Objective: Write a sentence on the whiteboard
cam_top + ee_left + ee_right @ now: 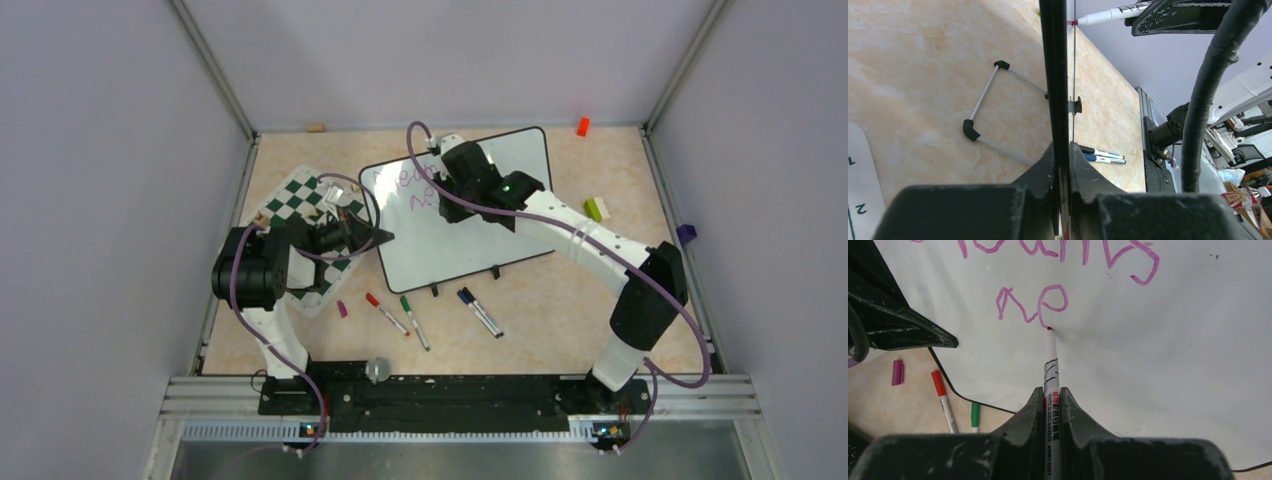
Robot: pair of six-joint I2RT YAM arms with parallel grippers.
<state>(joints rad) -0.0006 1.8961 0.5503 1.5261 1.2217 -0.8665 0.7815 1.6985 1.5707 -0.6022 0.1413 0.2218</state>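
The whiteboard (465,240) stands slanted across the middle of the bench (570,300), its left corner over the green-and-white chess mat (300,200). The left hand (1062,152) is clenched on the board's thin black frame (1053,50) at the left edge, one finger on each face. Behind the board, a wire support leg (982,105) with black corners rests on the bench.

The right hand (1051,396) grasps a whiteboard marker (1050,357), with its tip touching the board at the bottom of the second line's last letter. The sentence (1066,300) is in purple-pink. The top line is cut off in the right wrist view and probably reads "Dreams", and the line below reads "ne".

In front of the board lie a purple cap (342,309), a red-capped marker (385,313), a green-capped marker (413,320) and two dark markers (480,311) side by side.
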